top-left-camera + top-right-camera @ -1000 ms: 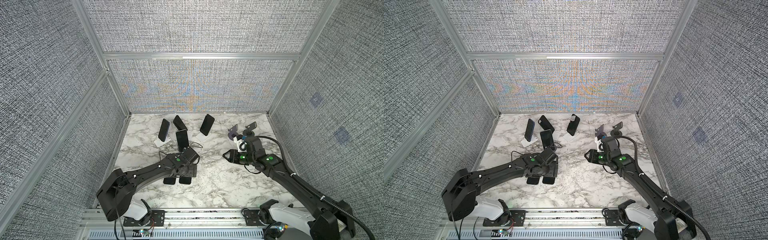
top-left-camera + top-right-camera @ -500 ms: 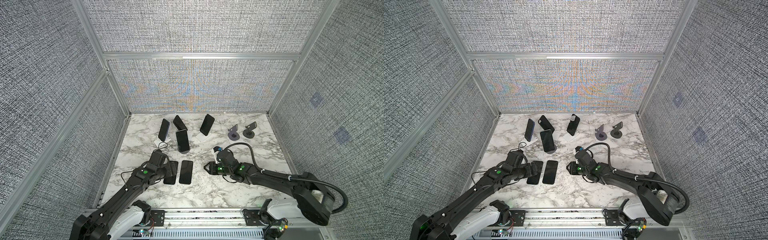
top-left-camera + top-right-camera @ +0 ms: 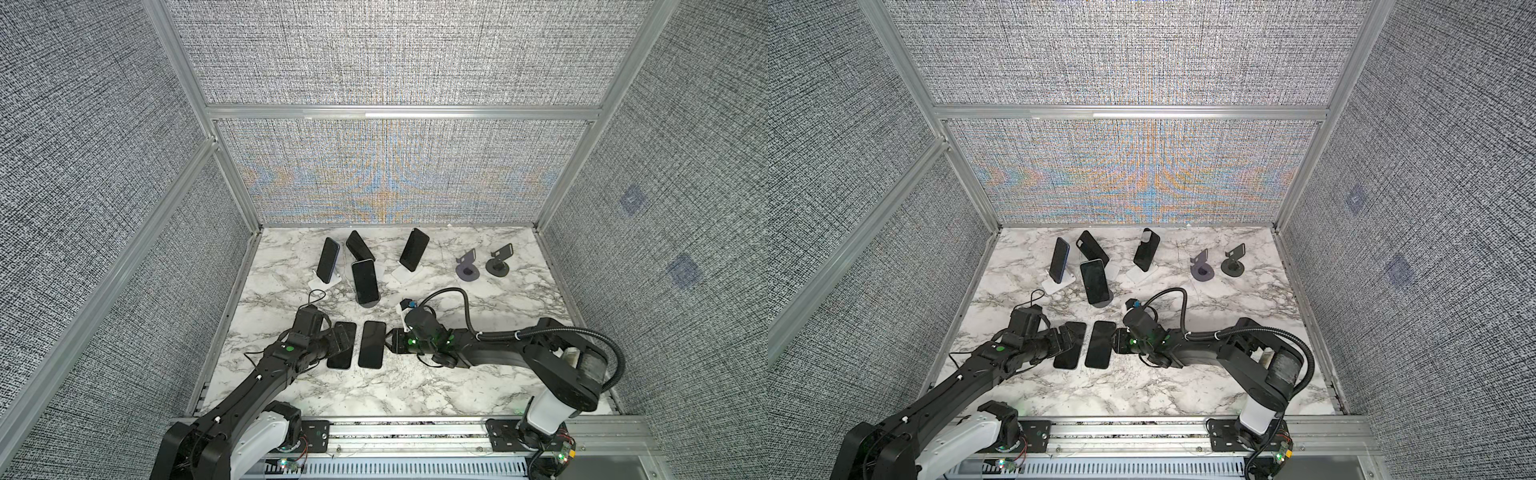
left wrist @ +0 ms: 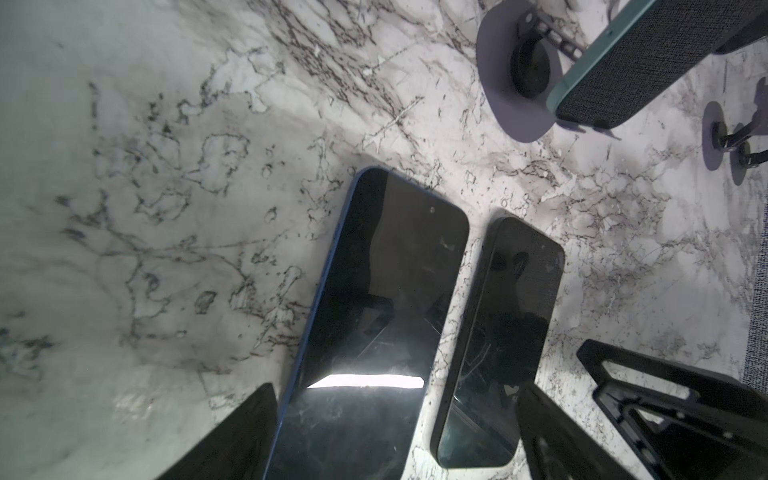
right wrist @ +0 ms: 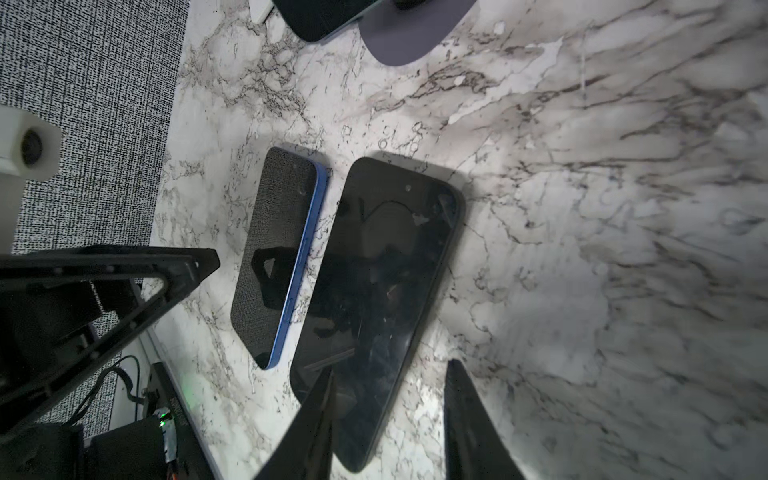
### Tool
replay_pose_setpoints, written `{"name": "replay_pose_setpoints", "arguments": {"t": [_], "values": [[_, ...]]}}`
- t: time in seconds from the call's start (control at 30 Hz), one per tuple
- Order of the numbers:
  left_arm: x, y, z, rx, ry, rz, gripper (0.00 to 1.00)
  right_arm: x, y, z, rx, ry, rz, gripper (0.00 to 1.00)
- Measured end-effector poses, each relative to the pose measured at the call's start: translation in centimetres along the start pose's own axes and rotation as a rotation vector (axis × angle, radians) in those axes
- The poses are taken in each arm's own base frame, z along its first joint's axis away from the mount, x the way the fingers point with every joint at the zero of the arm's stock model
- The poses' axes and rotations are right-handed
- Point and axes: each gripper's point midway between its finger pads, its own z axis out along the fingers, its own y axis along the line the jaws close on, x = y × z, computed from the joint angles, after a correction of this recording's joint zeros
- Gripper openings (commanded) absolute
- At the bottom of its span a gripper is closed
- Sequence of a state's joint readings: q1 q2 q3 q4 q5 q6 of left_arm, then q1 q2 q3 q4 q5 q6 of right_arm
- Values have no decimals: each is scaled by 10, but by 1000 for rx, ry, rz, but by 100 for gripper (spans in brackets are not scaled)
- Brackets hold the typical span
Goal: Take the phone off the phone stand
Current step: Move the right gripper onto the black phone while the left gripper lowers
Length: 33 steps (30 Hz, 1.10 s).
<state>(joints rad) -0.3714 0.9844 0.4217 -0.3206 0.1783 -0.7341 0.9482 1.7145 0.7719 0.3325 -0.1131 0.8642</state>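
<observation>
Black glass phone lies flat on white marble tabletop, a narrow gap from blue-edged phone under the wide-spread left gripper; right gripper parted at its right edge, pinching nothing

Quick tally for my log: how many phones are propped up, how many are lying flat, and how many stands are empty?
Phones propped up: 4
Phones lying flat: 2
Empty stands: 2
Total: 8
</observation>
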Motion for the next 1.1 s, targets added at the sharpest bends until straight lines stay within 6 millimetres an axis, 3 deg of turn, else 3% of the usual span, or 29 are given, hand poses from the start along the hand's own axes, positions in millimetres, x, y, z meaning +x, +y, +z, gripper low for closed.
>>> {"name": "replay_pose_setpoints", "arguments": {"t": [0.43,1.1], "values": [[0,2,6,-5,3,-3,90,5,7,29,-17,11,4,28],[9,15,16,-41,31,-17,89,15,19,29,-35,16,13,30]]}}
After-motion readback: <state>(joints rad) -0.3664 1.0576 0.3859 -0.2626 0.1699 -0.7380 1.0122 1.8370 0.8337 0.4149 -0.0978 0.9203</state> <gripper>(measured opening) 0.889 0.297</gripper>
